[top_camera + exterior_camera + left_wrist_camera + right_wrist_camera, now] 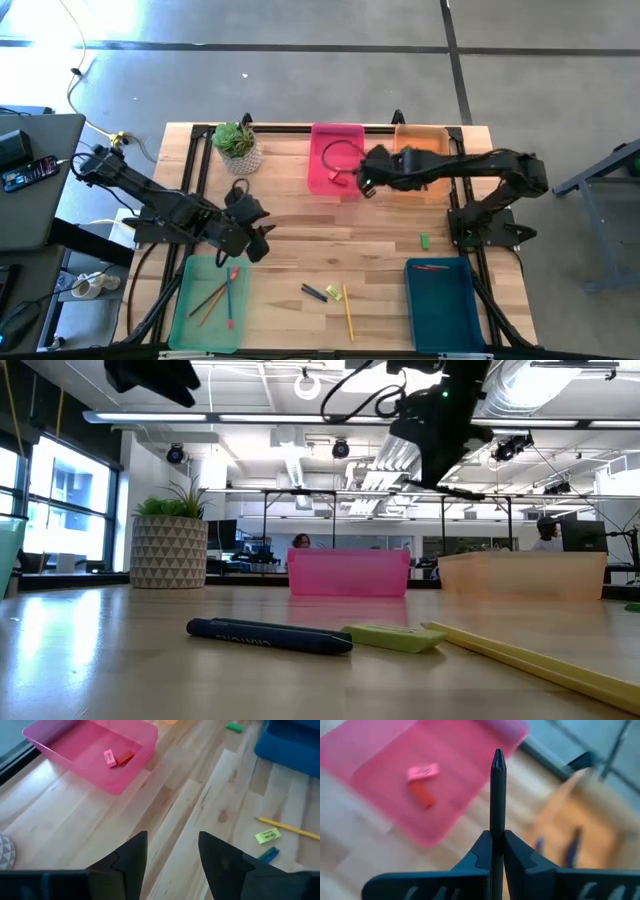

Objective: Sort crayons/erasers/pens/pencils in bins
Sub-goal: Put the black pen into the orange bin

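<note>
My right gripper [497,834] hangs above the table's far middle, over the near right corner of the pink bin [335,160], shut on a dark pen [498,795]. In the pink bin lie a pink eraser [423,772] and a red eraser [422,796]. The orange bin [420,160] beside it holds dark pens [572,842]. My left gripper [172,834] stands open over the table's left middle, with nothing between its fingers. A dark blue crayon [315,292], a yellow eraser [335,291] and a yellow pencil [348,312] lie on the table near the front. A green eraser [424,240] lies to the right. My right gripper pinches the pen's shaft [498,827] between its two fingers. The pen lies along the fingers, and its pointed end [498,757] sticks out well beyond the fingertips. The fingers slant downward, and the pen is lifted clear of the table and the bins.
A light green bin [210,290] at the front left holds pencils. A teal bin [440,295] at the front right holds a red crayon [430,267]. A potted plant [238,145] stands at the far left. Bare wood lies between the bins in the middle.
</note>
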`<state>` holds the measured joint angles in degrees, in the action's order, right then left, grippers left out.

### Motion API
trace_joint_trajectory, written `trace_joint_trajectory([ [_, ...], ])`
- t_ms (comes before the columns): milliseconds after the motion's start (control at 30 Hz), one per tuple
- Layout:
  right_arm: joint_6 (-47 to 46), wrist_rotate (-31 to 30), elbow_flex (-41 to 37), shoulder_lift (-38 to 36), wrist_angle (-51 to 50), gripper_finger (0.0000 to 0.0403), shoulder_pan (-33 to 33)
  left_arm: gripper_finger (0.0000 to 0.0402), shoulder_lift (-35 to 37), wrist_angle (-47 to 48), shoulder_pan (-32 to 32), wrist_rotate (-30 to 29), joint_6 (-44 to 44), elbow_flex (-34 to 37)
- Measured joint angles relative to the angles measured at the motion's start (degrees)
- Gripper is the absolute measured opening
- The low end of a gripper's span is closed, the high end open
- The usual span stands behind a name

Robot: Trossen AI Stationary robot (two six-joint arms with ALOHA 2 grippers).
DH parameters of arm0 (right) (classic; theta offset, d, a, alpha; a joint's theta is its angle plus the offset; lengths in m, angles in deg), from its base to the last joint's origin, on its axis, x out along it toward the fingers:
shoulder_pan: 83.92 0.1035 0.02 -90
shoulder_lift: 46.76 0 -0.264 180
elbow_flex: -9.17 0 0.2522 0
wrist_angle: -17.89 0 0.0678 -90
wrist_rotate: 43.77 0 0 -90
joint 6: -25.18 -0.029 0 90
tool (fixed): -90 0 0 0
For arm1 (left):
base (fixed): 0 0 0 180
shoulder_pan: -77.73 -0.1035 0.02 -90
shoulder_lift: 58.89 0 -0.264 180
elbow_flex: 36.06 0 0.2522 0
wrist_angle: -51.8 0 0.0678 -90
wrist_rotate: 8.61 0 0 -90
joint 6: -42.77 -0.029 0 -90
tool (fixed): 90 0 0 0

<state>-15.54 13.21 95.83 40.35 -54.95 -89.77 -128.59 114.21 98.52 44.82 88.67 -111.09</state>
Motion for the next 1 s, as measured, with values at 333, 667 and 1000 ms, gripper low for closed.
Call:
trace_joint_trajectory([
  [333,8.6,-8.4,-2.5,-7.1,-2.4,0.0003,-8.7,0.0159,-5.5,-4.0,-3.2,1.7,-0.6,0.1],
  [667,16.2,0.7,-17.6,-16.2,8.9,0.0003,-19.3,0.0158,-9.0,-8.7,-6.8,4.7,-2.2,0.0],
  [1000,22.5,12.1,-29.2,-18.1,20.2,0.0003,-29.8,0.0158,-11.2,-20.1,-9.6,9.5,-12.6,-0.1],
])
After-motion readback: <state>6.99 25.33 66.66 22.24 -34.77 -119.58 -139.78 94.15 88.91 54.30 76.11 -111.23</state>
